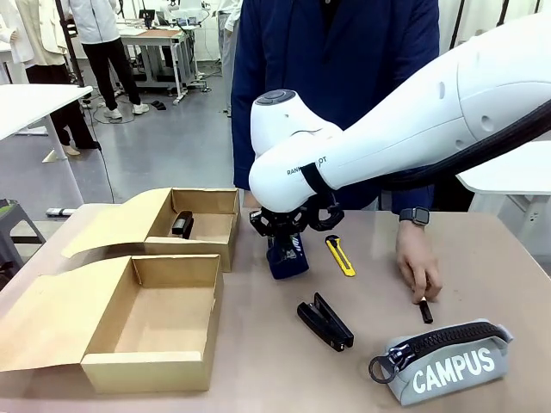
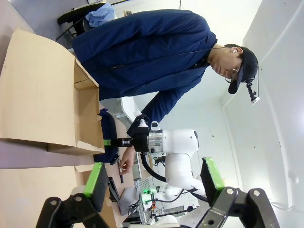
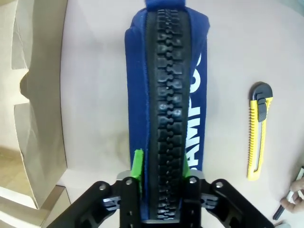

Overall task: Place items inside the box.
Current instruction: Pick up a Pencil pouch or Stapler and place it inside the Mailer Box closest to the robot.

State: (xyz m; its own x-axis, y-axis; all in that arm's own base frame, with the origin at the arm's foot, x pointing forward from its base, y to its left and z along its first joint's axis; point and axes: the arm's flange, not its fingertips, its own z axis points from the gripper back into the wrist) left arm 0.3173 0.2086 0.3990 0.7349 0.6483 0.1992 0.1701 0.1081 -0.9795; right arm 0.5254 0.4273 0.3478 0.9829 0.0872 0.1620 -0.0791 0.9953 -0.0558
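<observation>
My right gripper [image 1: 286, 248] is shut on the navy "CAMPUS" pouch [image 1: 288, 258] at the table's middle. Its green pads [image 3: 137, 166] press both sides of the pouch [image 3: 166, 95], just under the zip, which faces up. A yellow utility knife [image 1: 340, 255] lies just right of it. The black stapler [image 1: 325, 322] lies nearer the front. At the front right lies the grey "CAMPUS" pouch [image 1: 448, 361]. A person's hand [image 1: 419, 262] rests on the black marker pen [image 1: 425, 311]. Two open cardboard boxes [image 1: 155, 323] [image 1: 202, 225] stand at the left. My left gripper [image 2: 154, 183] is open and holds nothing.
The farther box holds a small black object [image 1: 182, 225]; the nearer box's floor is bare. The person in a blue jacket [image 1: 336, 60] stands at the far edge. The boxes' open lids [image 1: 43, 323] spread out to the left.
</observation>
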